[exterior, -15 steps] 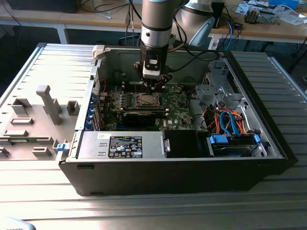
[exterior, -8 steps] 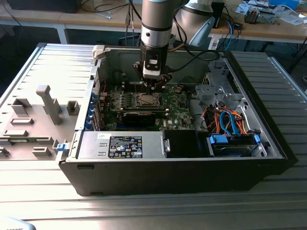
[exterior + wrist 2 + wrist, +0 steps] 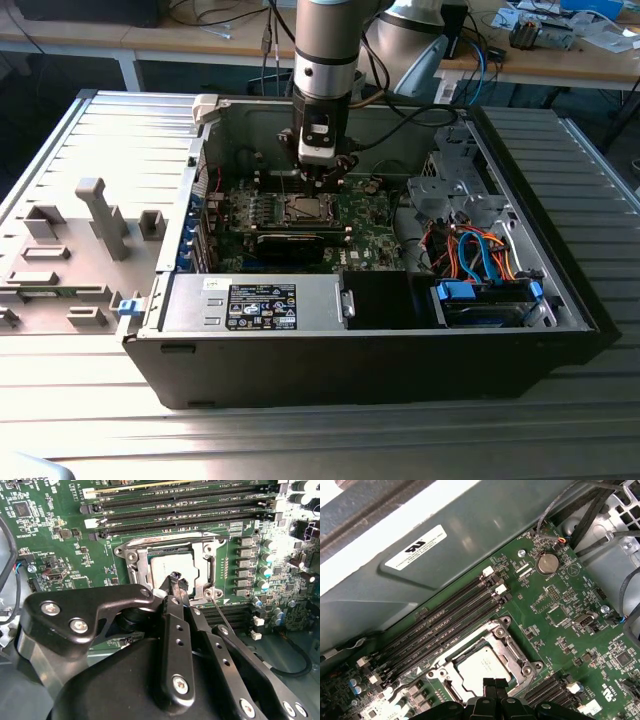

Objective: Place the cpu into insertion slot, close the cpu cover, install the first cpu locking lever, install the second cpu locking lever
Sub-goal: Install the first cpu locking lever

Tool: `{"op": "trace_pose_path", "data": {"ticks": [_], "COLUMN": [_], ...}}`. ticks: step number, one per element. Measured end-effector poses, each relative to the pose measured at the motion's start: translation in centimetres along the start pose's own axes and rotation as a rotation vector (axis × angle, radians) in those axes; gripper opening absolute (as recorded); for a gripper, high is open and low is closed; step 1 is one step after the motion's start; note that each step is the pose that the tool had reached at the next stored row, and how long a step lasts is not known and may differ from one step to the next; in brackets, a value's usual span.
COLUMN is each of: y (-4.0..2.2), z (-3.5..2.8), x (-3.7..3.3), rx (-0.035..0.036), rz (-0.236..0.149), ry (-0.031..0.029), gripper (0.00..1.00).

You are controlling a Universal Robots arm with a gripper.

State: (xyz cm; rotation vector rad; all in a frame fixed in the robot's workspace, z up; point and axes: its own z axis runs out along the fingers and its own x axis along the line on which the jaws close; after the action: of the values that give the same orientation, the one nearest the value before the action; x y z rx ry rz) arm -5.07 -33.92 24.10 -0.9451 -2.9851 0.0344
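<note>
Black gripper [image 3: 175, 580] linkage looms closest in the second wrist view, its fingertips pressed together, holding nothing, right above the socket's edge. Beneath them the cpu [image 3: 479, 669] lies flat in the insertion slot [image 3: 172, 567], its silvery top showing through the square opening of the cpu cover [image 3: 512, 642], which lies down over it. Around the socket spreads the green motherboard [image 3: 560, 610], with long black memory slots [image 3: 445, 625] beside it, inside the open computer case [image 3: 560, 290].

gripper [image 3: 175, 582] hiding cpu cover's [image 3: 205, 582] near edge
</note>
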Motion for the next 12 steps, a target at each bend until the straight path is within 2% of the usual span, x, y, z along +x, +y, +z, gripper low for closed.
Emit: {"op": "trace_pose_path", "data": {"ticks": [12], "y": [0.00], "z": [0.00], "x": [0.00], "rx": [0.0000], "rz": [-0.009], "ry": [-0.0002], "gripper": [0.11]}}
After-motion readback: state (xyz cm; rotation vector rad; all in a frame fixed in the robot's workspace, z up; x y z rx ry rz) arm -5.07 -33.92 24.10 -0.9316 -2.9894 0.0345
